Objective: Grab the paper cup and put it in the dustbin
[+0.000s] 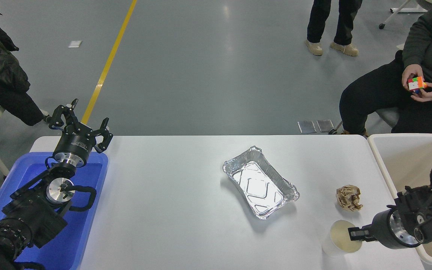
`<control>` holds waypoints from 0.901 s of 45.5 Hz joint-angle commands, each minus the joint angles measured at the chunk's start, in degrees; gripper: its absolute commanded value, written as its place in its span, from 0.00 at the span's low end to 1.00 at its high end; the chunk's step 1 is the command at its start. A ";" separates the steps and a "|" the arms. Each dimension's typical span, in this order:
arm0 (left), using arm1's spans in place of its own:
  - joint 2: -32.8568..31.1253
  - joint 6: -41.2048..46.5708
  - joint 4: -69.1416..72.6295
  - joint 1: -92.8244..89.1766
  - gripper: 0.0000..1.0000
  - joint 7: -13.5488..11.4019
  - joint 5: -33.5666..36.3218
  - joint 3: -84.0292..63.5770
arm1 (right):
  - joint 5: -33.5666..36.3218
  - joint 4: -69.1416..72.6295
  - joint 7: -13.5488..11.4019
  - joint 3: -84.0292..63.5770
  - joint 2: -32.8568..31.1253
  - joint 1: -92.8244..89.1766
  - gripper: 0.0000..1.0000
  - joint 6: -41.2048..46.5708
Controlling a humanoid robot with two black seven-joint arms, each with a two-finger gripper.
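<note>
1. Gripping the paper cup (341, 238) at its 3 o'clock rim with right gripper (353, 234), fingers seemingly pinching the wall; hard to confirm, view edge-on.
2. Standing upright at table (171, 202) 5 o'clock corner, close to dustbin (379, 165) at 3 o'clock, likely for a short carry.
3. Parked over blue bin (88, 210) at 9 o'clock: left gripper (79, 118), fingers spread, empty.
4. No legible writing anywhere.
</note>
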 commanded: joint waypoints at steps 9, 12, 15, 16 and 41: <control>0.00 0.00 0.00 0.00 0.99 0.00 0.00 0.00 | 0.20 4.37 0.11 -0.94 -4.95 7.01 0.00 1.89; 0.00 0.00 0.00 0.00 0.99 0.00 0.00 0.00 | -0.07 5.25 0.11 -1.38 -6.53 9.21 0.00 3.64; 0.00 0.00 0.00 0.00 0.99 0.00 0.00 0.00 | -0.50 5.78 0.11 -2.69 -7.68 11.75 0.00 4.96; 0.00 0.00 0.00 0.00 0.99 0.00 0.00 0.00 | -0.59 5.95 0.11 -3.22 -8.03 12.63 0.00 5.23; 0.00 0.00 0.00 0.00 0.99 0.00 0.00 0.00 | -3.14 7.27 -0.16 -6.30 -11.90 31.70 0.00 19.28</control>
